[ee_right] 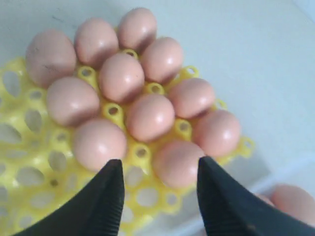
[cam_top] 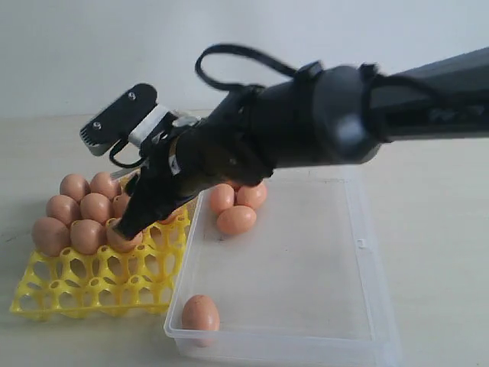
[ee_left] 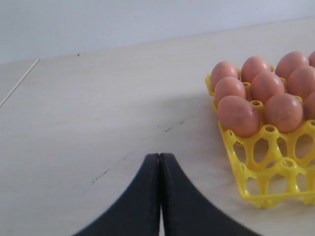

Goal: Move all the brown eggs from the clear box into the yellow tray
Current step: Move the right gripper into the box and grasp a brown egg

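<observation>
The yellow tray (cam_top: pixel 92 287) lies at the left with several brown eggs (cam_top: pixel 86 208) filling its far rows. My right gripper (cam_top: pixel 122 227) reaches across over the tray and stands open. In the right wrist view its fingers (ee_right: pixel 110 196) straddle the gripper midpoint (ee_right: pixel 158 164), just above an egg (ee_right: pixel 176 162) seated in a cup; the fingers hold nothing. The clear box (cam_top: pixel 367 252) holds three eggs (cam_top: pixel 237 220) at its far left corner and one egg (cam_top: pixel 200 313) at the near left corner. My left gripper (ee_left: pixel 160 155) is shut and empty over bare table, beside the tray (ee_left: pixel 266 182).
The near rows of the tray (ee_right: pixel 29 162) are open cups. The right arm (cam_top: pixel 344 115) spans the scene above the box's far edge. A corner of the box with an egg (ee_right: pixel 290 199) shows past the right fingers. Pale tabletop surrounds everything.
</observation>
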Robot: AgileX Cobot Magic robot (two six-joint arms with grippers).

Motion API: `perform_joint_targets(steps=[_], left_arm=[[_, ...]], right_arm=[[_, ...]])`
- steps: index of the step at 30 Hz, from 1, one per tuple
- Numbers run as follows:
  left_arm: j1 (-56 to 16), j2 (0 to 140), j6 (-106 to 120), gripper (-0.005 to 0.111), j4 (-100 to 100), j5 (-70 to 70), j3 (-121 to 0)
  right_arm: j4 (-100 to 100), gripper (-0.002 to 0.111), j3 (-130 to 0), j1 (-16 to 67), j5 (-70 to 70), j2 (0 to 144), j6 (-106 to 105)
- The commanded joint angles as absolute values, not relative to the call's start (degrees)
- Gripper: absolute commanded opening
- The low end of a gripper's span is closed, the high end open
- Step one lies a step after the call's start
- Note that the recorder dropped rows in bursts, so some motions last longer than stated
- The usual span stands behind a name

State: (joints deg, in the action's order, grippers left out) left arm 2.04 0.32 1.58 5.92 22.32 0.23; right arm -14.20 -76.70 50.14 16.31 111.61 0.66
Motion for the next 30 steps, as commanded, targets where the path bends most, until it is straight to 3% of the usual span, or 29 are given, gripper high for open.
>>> perform_joint_targets(steps=[1, 4, 6, 14, 30], left_arm=[[1.7, 0.0, 1.3, 0.000, 5.8, 21.8, 0.0], [1.7, 0.0, 1.3, 0.000, 5.8, 21.8, 0.0], [1.7, 0.0, 1.3, 0.000, 5.8, 21.8, 0.0], [1.7, 0.0, 1.3, 0.000, 5.8, 21.8, 0.0], [1.7, 0.0, 1.3, 0.000, 5.8, 21.8, 0.0]], right_arm=[[-23.6, 0.033, -77.0, 47.3, 35.8, 107.3, -2.5], [-27.3, 0.022, -76.9, 45.8, 41.9, 107.6, -2.5], [-26.9, 0.023, -76.9, 45.1, 41.9, 108.2, -2.6], [-25.6, 0.068, -76.9, 45.3, 38.7, 112.0, -6.4], [-29.5, 0.069, -77.0, 45.3, 28.7, 117.5, -8.9]])
